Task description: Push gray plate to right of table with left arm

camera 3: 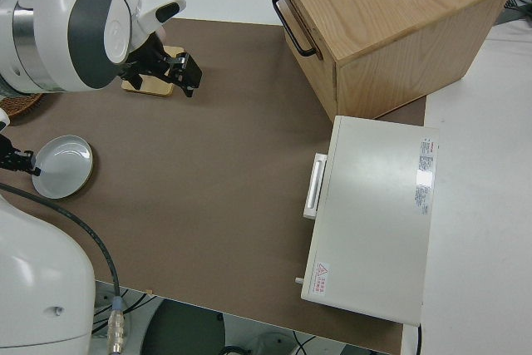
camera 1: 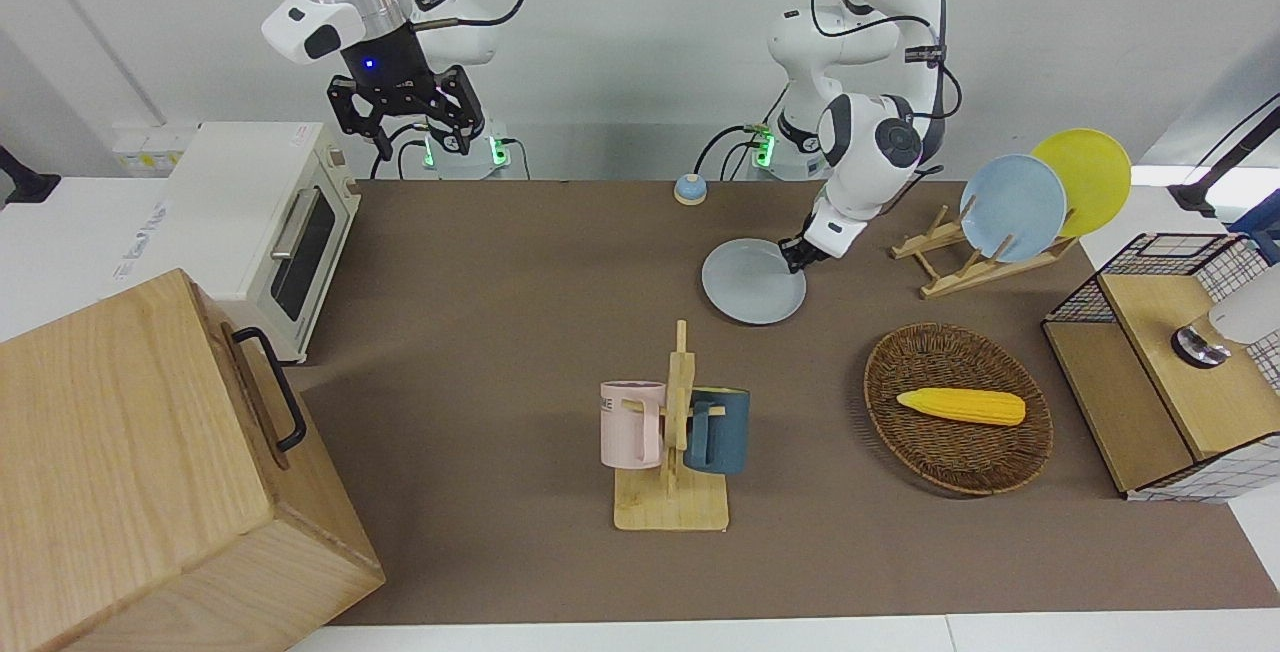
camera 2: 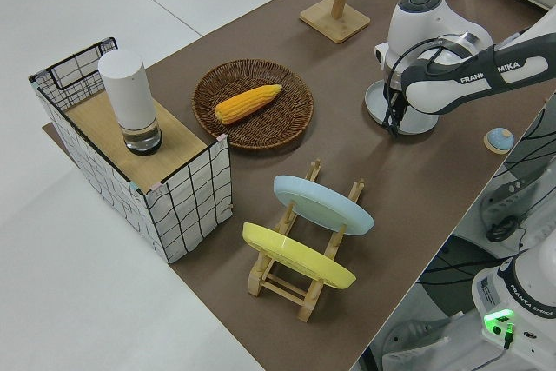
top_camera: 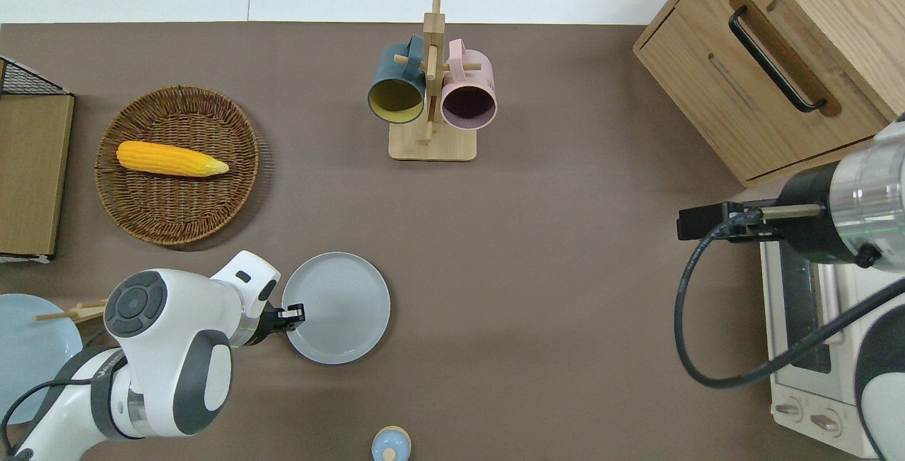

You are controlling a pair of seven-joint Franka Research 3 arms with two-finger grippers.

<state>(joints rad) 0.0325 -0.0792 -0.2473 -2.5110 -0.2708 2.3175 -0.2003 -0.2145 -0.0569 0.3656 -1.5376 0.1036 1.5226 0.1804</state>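
Note:
The gray plate [camera 1: 753,282] lies flat on the brown table [camera 1: 500,272], toward the left arm's end and nearer to the robots than the mug rack. It also shows in the overhead view [top_camera: 338,307] and the right side view [camera 3: 60,166]. My left gripper [camera 1: 795,257] is down at table height, shut, its tip against the plate's rim on the side toward the left arm's end [top_camera: 295,314]. In the left side view the arm hides part of the plate [camera 2: 419,122]. The right arm is parked, its gripper [camera 1: 405,122] open.
A mug rack [camera 1: 672,432] with a pink and a blue mug stands farther from the robots than the plate. A wicker basket [camera 1: 958,452] with corn, a plate rack [camera 1: 950,267], a wire crate [camera 1: 1160,362], a toaster oven [camera 1: 265,217], a wooden cabinet [camera 1: 150,472].

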